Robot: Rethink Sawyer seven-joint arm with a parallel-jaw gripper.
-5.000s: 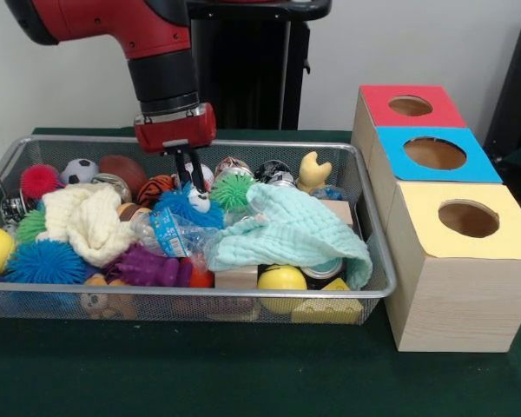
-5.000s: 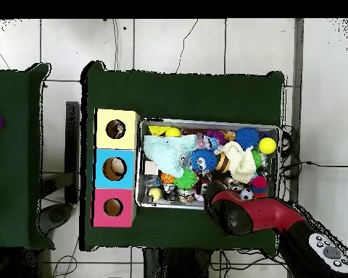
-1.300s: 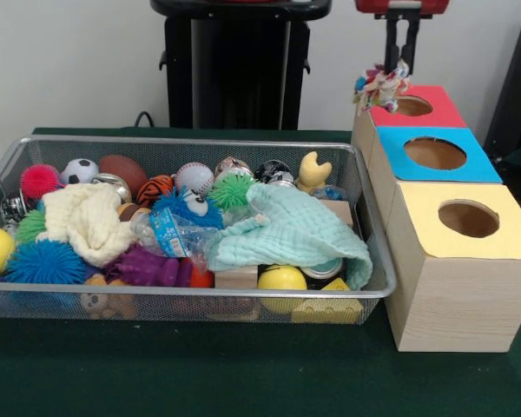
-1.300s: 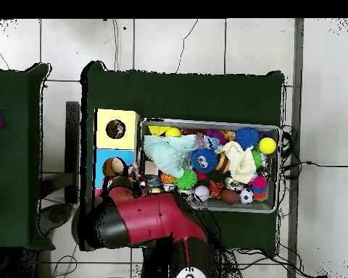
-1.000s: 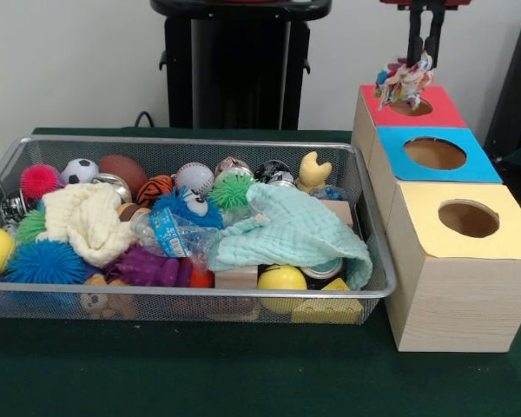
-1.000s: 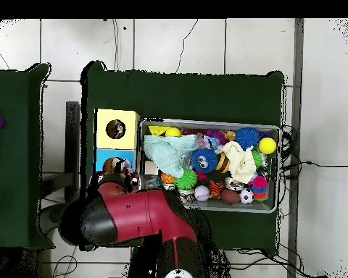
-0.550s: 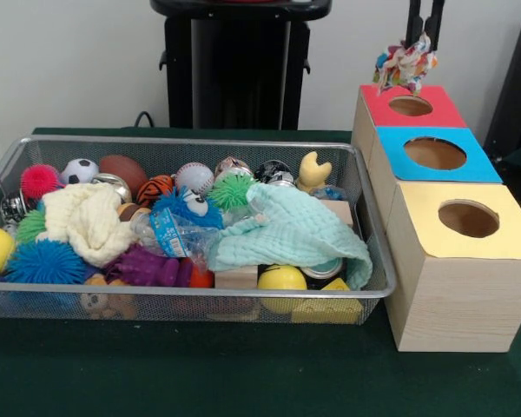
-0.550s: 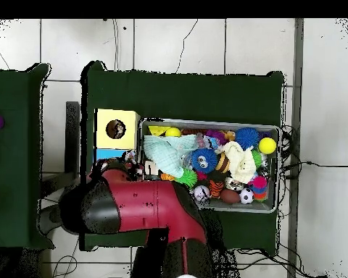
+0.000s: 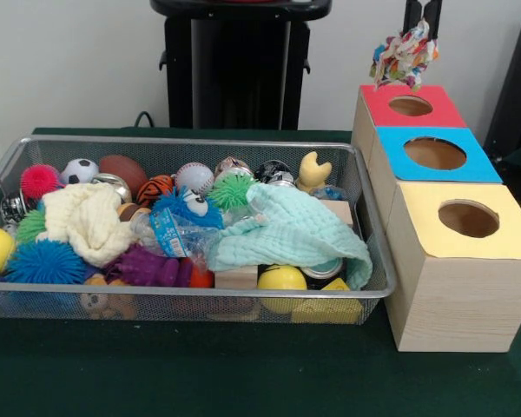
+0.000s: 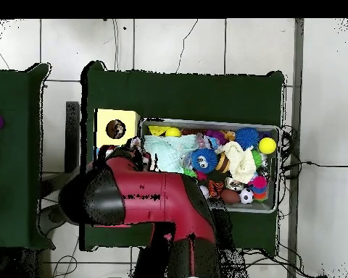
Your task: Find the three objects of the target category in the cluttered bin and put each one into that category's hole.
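My gripper (image 9: 419,30) shows at the top right of the front view. It is shut on a rope ball (image 9: 405,59) of mixed white, red, blue and yellow strands. The ball hangs well above the blue-topped box, near its edge by the bin. The wire mesh bin (image 9: 182,140) stands to the left, full of toys. I can pick out no other rope ball in it. In the overhead view my red arm (image 10: 144,203) covers the red and blue boxes and one end of the bin (image 10: 206,122).
A blue-topped box (image 9: 482,165) and a yellow-topped box (image 9: 430,230) stand in a row in front of the red one. The bin holds a mint cloth (image 9: 295,234), a cream cloth (image 9: 87,221), a baseball (image 9: 194,177), spiky balls (image 9: 43,261) and yellow balls (image 9: 281,280).
In the last second my gripper has risen with the rope ball, from over the blue box to higher above the box. Five seconds ago it was down in the bin.
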